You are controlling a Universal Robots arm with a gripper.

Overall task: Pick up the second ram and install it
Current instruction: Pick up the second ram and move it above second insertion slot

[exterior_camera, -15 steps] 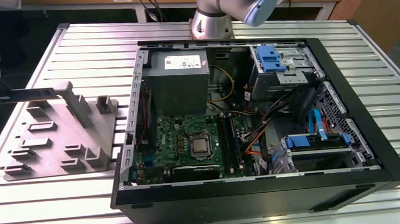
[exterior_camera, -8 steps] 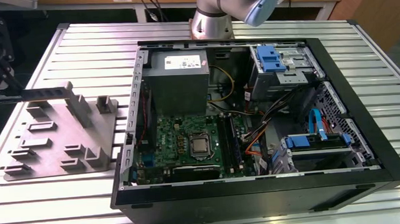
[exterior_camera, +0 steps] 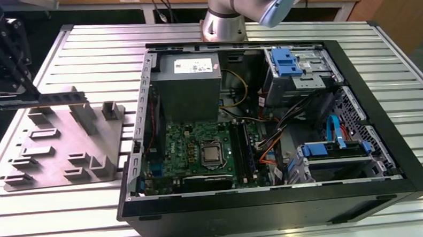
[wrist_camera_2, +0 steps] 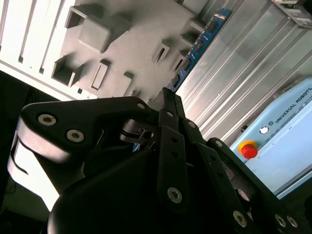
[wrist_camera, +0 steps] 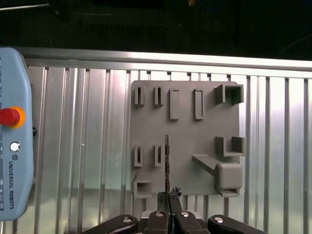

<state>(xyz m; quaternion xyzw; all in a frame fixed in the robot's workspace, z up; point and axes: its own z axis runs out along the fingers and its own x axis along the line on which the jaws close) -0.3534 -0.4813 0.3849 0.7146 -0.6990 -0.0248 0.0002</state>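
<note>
**A:** Where is the second ram (exterior_camera: pixel 62 97) at this moment?

**B:** It is in the tool (exterior_camera: pixel 33 100), which is closed narrow on the middle of it. The strip reaches out level over the grey holder tray (exterior_camera: pixel 56 152), at the exterior view's left. That puts it well apart from the open computer case (exterior_camera: pixel 272 202).

**A:** Why hold it by the middle?

**B:** I'd guess it keeps the lower long edge free, so nothing of the tool sits between the contact edge and a slot. In the first wrist view the second ram (wrist_camera: pixel 166 158) shows edge-on, as a thin dark line running straight out from the tool (wrist_camera: pixel 169 196). So it stands on its long edge, not flat.

**A:** Is it free of the tray?

**B:** It looks raised above the tray's sockets and not seated in one, but I can't be sure of the gap. In the second wrist view its blue face (wrist_camera_2: pixel 197 46), with the row of chips, runs over the tray's edge (wrist_camera_2: pixel 126 48).

**A:** And the destination?

**B:** The green motherboard (exterior_camera: pixel 191 149) lies flat inside the case, and the case rests on the ribbed worktop (exterior_camera: pixel 87 43). With the strip this far from the board, I judge the picking-up done and the installing not yet done.
</note>
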